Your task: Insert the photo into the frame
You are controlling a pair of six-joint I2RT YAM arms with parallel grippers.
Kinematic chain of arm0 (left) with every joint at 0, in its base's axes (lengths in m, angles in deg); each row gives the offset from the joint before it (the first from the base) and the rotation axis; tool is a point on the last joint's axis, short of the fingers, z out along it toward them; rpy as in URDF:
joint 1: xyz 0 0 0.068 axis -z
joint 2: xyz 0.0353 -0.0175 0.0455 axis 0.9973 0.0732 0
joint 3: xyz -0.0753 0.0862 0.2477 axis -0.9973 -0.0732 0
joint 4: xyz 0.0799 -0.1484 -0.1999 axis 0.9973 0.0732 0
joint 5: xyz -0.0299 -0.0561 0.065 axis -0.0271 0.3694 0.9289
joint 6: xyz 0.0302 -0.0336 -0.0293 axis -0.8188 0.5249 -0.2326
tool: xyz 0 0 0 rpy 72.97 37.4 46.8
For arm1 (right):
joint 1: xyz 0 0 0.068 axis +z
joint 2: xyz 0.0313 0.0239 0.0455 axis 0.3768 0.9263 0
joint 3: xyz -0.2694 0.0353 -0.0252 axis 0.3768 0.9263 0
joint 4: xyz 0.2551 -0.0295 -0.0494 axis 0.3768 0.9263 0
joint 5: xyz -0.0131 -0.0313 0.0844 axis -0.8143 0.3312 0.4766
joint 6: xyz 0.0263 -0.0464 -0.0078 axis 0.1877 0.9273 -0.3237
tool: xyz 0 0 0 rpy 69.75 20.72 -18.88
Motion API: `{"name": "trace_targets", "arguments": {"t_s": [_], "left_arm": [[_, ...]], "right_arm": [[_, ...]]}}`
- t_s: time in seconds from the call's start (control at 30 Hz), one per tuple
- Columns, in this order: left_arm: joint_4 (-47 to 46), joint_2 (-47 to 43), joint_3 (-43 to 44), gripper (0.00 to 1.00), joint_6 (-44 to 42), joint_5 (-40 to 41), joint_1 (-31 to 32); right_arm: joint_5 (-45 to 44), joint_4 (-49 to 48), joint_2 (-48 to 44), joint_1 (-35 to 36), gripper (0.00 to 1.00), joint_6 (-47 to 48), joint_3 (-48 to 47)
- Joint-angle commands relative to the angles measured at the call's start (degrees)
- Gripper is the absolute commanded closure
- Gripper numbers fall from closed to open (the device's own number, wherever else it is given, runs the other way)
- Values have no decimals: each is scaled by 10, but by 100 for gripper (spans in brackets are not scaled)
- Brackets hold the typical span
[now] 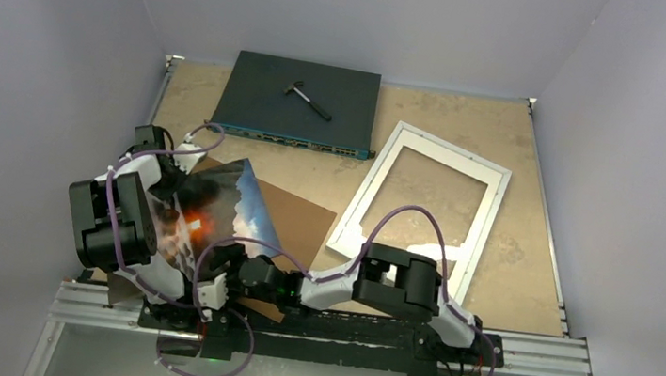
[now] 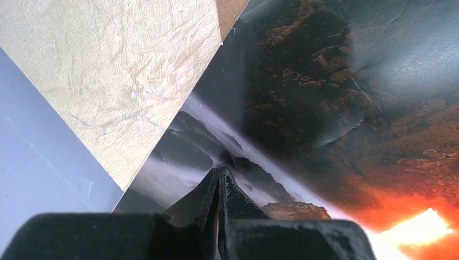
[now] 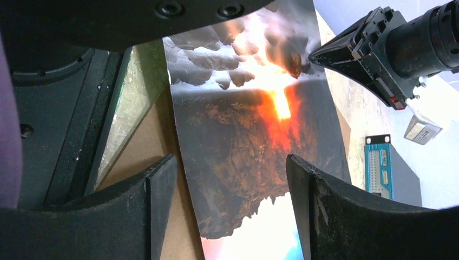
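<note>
Landscape photo (image 1: pixel 213 208) held curled at the lower left of the top view, over a brown backing board (image 1: pixel 306 223).
The jaws of the left gripper (image 2: pixel 219 172) are shut and resting on the photo, in from its edge; those of the right gripper (image 3: pixel 230 162) are spread either side of it. The white frame (image 1: pixel 494 221) is laid flat on the worktop (image 1: pixel 525 134), centre right.

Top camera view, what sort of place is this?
Most likely a robot lab test cell: plain white walls box in a tabletop, two arms sit on an aluminium rail, with staged props like a network switch and picture frame.
</note>
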Motion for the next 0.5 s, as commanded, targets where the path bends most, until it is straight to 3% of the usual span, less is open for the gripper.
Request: {"name": "trace_targets", "arguments": {"t_s": [0.0, 0.13, 0.47], "left_arm": [[38, 31, -20, 100, -12, -37, -9], [42, 33, -19, 100, -17, -41, -9], [53, 29, -18, 100, -28, -52, -8]], "right_arm": [[9, -15, 21, 4, 25, 23, -24], [-4, -36, 43, 4, 31, 34, -31], [-68, -146, 65, 8, 72, 59, -36]]}}
